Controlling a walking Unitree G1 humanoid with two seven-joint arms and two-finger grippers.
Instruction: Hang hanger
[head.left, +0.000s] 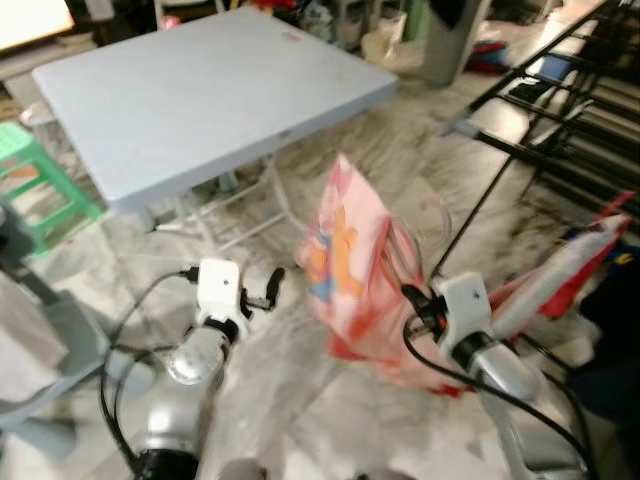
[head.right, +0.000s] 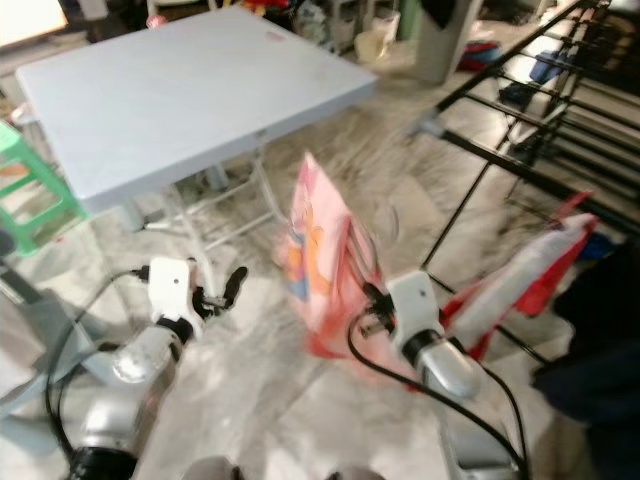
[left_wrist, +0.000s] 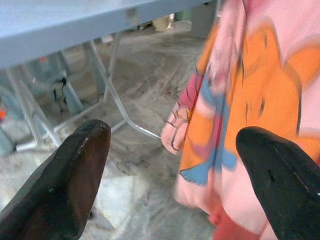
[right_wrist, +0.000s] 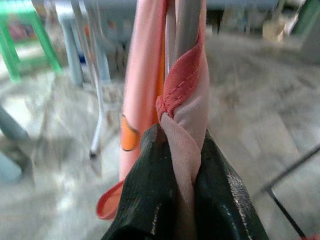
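Note:
A pink child's garment (head.left: 350, 270) with an orange cartoon print hangs on a grey hanger (right_wrist: 187, 30), held up over the floor in front of me. My right gripper (right_wrist: 180, 145) is shut on the hanger's bar and the pink cloth wrapped round it. The same right gripper (head.left: 412, 296) sits just right of the garment in the left eye view. My left gripper (head.left: 272, 285) stands open to the left of the garment, apart from it, with nothing between its fingers (left_wrist: 75, 170). The black drying rack (head.left: 560, 110) stands at the right.
A light blue folding table (head.left: 200, 100) on thin white legs stands ahead at the left. A green stool (head.left: 40, 190) is at the far left. A red and white cloth (head.left: 575, 260) hangs low on the rack. The marble floor (head.left: 300, 400) lies below.

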